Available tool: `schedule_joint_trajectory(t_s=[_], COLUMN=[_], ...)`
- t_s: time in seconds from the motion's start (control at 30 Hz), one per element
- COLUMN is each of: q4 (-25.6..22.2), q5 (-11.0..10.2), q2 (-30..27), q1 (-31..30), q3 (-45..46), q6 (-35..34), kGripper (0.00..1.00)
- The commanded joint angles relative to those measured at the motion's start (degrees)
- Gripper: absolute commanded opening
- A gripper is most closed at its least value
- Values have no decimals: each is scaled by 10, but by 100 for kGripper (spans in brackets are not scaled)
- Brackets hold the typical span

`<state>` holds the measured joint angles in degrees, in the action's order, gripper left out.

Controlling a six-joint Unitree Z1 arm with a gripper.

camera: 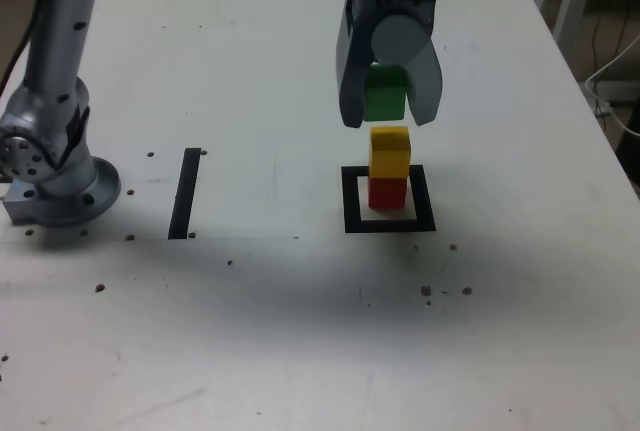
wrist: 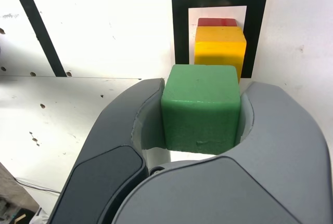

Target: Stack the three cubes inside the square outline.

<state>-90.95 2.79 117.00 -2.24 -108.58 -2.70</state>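
Note:
My gripper (camera: 388, 116) is shut on the green cube (camera: 384, 93), which hangs in the air just above and slightly behind the stack. The yellow cube (camera: 390, 152) sits on the red cube (camera: 388, 192) inside the black square outline (camera: 352, 201). In the wrist view the green cube (wrist: 201, 107) fills the space between the grey jaws. Beyond it the yellow cube (wrist: 219, 51) covers most of the red cube (wrist: 216, 22) inside the square outline (wrist: 180, 26). A small gap separates the green cube from the yellow one.
A straight black tape strip (camera: 185, 193) lies to the exterior view's left of the outline. The arm's base (camera: 55, 166) stands at the far left of the white table (camera: 250, 331). Small dark specks dot the tabletop. The table's far edge runs close behind the gripper.

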Motion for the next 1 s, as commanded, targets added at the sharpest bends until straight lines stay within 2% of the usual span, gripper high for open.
schedule_joint_trajectory(t_s=[0.0,0.97], q4=[-13,1], q5=[2,5], q2=[7,48], q1=[-1,2], q3=[-3,-1], q6=[-1,7], kGripper=[31,31])
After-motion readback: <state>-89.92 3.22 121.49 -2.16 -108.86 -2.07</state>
